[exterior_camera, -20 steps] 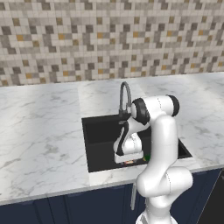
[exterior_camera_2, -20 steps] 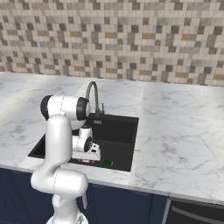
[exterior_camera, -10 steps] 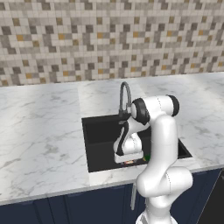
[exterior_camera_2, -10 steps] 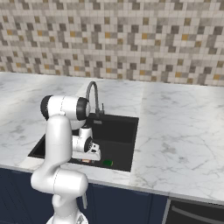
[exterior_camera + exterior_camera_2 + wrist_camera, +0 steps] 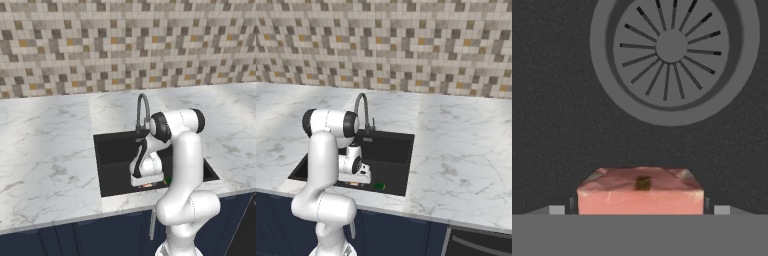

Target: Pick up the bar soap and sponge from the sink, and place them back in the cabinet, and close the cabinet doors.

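The gripper (image 5: 640,210) is standing with its jaws spread wide, one fingertip (image 5: 557,210) showing on each side of the bar soap (image 5: 640,193). The soap is sitting between the fingers with a narrow gap at each end, so contact cannot be confirmed and nothing is being clamped. The soap is lying flat on the black floor of the sink (image 5: 557,125), just beside the round metal drain (image 5: 671,55).

From the room, the hand is reaching straight down into the sink (image 5: 112,155) near its front wall, with the soap (image 5: 148,186) showing as a reddish speck beneath it. The forearm is hanging almost vertical from the elbow, which is folding over above the basin beside the gooseneck faucet (image 5: 142,111).

The sponge (image 5: 378,186) is lying on the basin floor just beside the hand, near the front wall. Marble counter (image 5: 466,150) is surrounding the sink.
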Tool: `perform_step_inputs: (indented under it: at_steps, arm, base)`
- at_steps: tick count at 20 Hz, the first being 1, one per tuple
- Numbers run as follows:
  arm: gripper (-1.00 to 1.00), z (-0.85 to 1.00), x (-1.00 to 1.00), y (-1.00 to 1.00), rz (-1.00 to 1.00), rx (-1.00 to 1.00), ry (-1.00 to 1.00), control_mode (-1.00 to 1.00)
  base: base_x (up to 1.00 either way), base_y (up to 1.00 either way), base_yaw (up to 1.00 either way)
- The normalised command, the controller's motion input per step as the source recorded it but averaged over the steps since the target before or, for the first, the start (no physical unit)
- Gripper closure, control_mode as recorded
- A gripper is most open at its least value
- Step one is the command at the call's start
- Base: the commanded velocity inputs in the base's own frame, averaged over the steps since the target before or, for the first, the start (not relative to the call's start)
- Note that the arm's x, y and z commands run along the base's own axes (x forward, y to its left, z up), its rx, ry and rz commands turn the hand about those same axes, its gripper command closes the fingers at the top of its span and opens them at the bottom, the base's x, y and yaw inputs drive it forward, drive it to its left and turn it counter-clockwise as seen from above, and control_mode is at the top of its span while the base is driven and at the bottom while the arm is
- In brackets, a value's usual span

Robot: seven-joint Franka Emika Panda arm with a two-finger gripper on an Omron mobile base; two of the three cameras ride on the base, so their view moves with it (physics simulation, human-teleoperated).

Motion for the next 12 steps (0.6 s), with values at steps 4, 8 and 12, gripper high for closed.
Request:
perform_step_inputs:
  at_steps: [4,8,12]
  arm:
    - [1.0,0.0,0.0,0.0,0.0,0.0,0.0,-1.0]
    - [1.0,0.0,0.0,0.0,0.0,0.0,0.0,-1.0]
    - [1.0,0.0,0.0,0.0,0.0,0.0,0.0,-1.0]
  base:
    - [0.0,0.0,0.0]
    - [0.0,0.0,0.0]
    - [0.0,0.0,0.0]
